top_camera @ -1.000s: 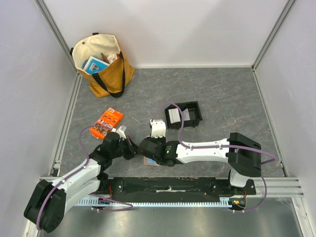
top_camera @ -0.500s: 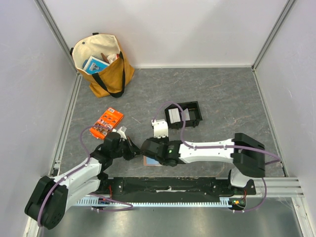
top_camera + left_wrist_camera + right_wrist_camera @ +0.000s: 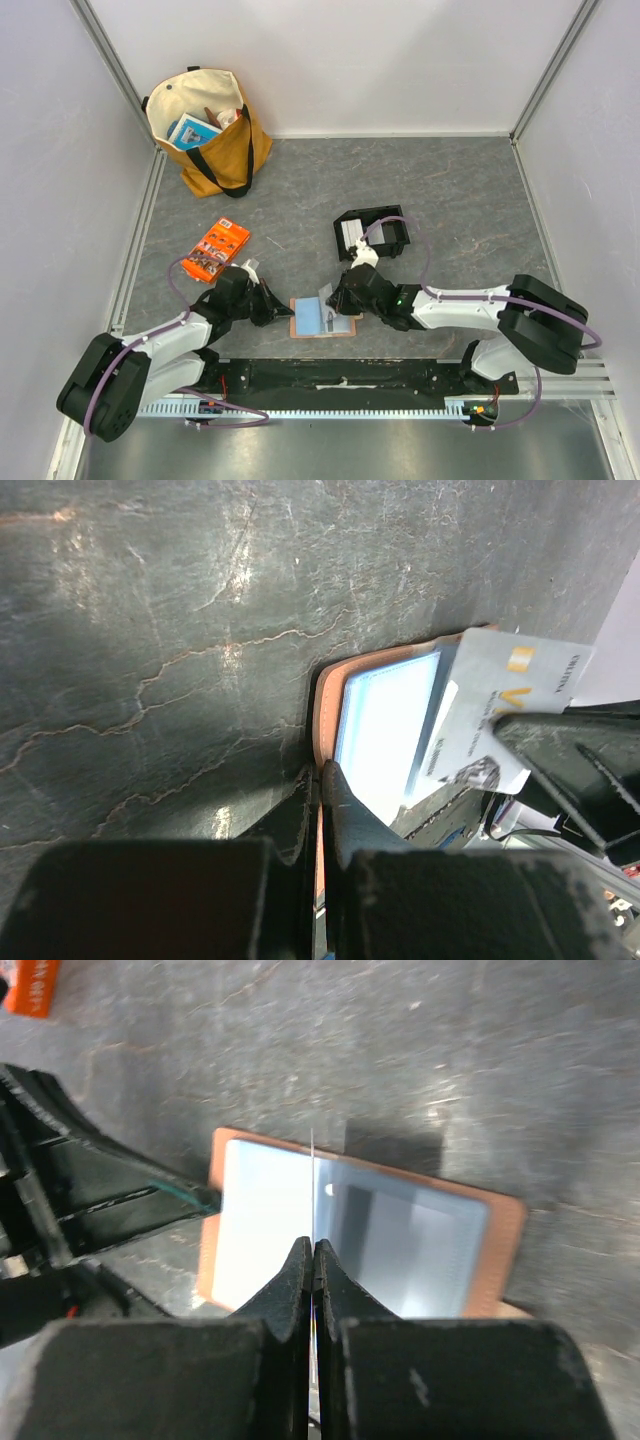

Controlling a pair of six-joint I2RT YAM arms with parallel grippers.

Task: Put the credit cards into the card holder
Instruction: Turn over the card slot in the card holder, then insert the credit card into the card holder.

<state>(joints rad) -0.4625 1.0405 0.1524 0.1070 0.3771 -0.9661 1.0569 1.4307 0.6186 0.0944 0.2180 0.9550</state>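
Card holder (image 3: 322,318) is lying open on the table, its pale blue slotted face turned up, and I am pinning it in place. My left gripper (image 3: 283,308) is clenching the tan rim on the card holder's left side, with the leather passing between the closed fingers in the left wrist view. My right gripper (image 3: 335,305) is hanging directly over the card holder's middle, fingers pressed tight on one credit card (image 3: 500,705). That card is standing on edge above the blue face, and I cannot tell whether it is touching.

I am judging the card stiff, light and slick, so I am favouring a pinch near one end that leaves the leading edge free for a slot. The holder is looking soft and likely to slide or fold, which is why the rim grip matters.

Beyond the card holder to the right, a black two-compartment tray (image 3: 404,236) is holding more pale credit cards (image 3: 352,234). Beyond the card holder to the left, an orange printed packet (image 3: 216,250) is lying flat. Far past that, a tan tote bag (image 3: 205,140) is standing by the wall.
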